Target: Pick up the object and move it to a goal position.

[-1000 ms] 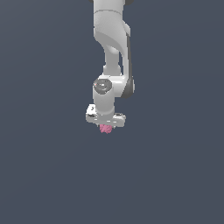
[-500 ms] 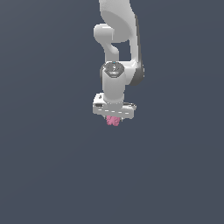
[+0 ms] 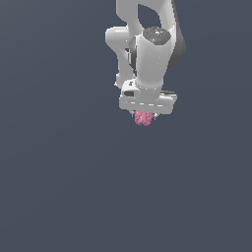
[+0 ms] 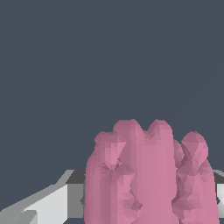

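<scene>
Closest to us, in the wrist view, the pink object (image 4: 148, 179) fills the lower middle of the picture. It is a lumpy clump made of several rounded, upright lobes pressed together, its faceted surface shaded in lighter and darker pink. On either side of it we see pale grey and white parts of the gripper (image 4: 151, 205), one beside each flank of the clump, with a darker band running behind. The clump sits squarely between those parts, and they appear to press on it from both sides, so we read the pincer as clamped on the object. Beyond it there is only a flat, dark slate-blue background.

In the exterior view we look from farther off. The white arm (image 3: 150, 54) comes down from the upper edge of the picture, with a rounded grey joint near its top and a broad white hand at its lower end. The gripper (image 3: 144, 117) points downward. The object (image 3: 143, 118) pokes out just below the hand as a small pink knot, narrower than the hand above it and roughly centred under it. The fingers themselves are too small here for us to make out separately. The object hangs in mid-air, held up by the gripper alone, with the same plain dark blue-grey all around it.
</scene>
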`<state>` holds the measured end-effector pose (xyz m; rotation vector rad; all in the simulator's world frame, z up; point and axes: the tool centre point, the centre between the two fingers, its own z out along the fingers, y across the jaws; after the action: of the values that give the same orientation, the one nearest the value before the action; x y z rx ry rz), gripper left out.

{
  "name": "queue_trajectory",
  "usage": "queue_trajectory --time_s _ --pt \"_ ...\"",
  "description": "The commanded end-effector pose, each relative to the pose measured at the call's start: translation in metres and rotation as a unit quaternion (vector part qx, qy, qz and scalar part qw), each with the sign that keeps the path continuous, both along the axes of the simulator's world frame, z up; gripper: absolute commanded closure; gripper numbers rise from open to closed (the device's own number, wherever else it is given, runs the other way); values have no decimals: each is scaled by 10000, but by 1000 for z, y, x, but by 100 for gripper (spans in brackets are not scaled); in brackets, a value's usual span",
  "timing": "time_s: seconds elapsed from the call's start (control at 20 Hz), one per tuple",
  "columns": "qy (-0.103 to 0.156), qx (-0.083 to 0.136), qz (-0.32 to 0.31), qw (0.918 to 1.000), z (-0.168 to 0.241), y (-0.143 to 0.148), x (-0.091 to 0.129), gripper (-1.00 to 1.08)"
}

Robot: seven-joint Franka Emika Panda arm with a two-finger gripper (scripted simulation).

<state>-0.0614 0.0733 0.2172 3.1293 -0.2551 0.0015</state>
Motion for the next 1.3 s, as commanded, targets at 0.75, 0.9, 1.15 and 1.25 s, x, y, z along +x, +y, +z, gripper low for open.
queue_trajectory --time_s 0.75,0.9,1.15,1.25 --pt "2 0 -1 10000 178 117 -26 108" --pt "3 3 -1 10000 200 132 -28 108" --pt "4 8 -1 10000 227 150 -30 108" --pt "4 8 -1 10000 234 155 -30 108"
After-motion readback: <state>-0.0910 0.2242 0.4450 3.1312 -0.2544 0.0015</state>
